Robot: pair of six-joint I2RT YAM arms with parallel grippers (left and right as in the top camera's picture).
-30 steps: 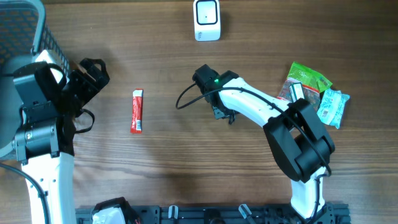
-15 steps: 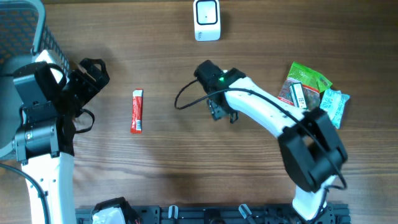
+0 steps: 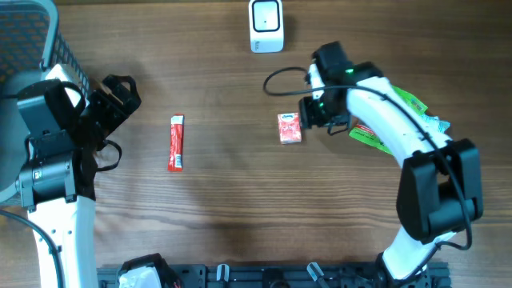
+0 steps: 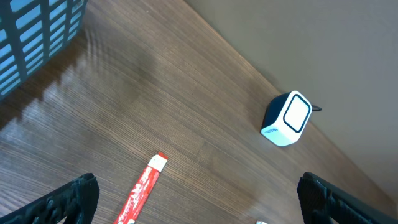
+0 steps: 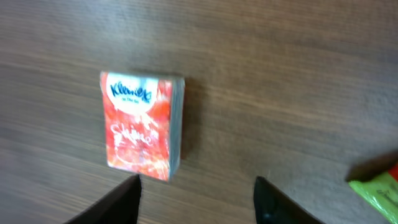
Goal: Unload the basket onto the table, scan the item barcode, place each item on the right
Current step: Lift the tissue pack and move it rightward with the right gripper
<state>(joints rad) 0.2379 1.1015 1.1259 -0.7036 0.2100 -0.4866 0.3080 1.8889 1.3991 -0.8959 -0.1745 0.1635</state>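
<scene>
A red Kleenex tissue pack [image 3: 290,128] lies flat on the wooden table below the white barcode scanner [image 3: 266,26]. In the right wrist view the tissue pack [image 5: 142,124] sits just ahead of my right gripper [image 5: 196,208] and to its left. That gripper's jaws are open with only bare table between them. From overhead, my right gripper [image 3: 318,112] hovers just right of the pack. My left gripper [image 3: 118,94] stands wide open at the far left. A red stick packet [image 3: 176,142] lies to its right, and shows as the stick packet [image 4: 143,190] in the left wrist view, with the scanner [image 4: 287,118] beyond it.
A green packet [image 3: 410,102] lies at the right, partly under my right arm, and its corner [image 5: 379,186] shows in the right wrist view. A blue mesh basket [image 3: 28,32] stands at the back left corner.
My right arm has swung right and toward the back. The tissue pack, earlier hidden under the gripper, now lies free on the table. The left arm has not moved.
</scene>
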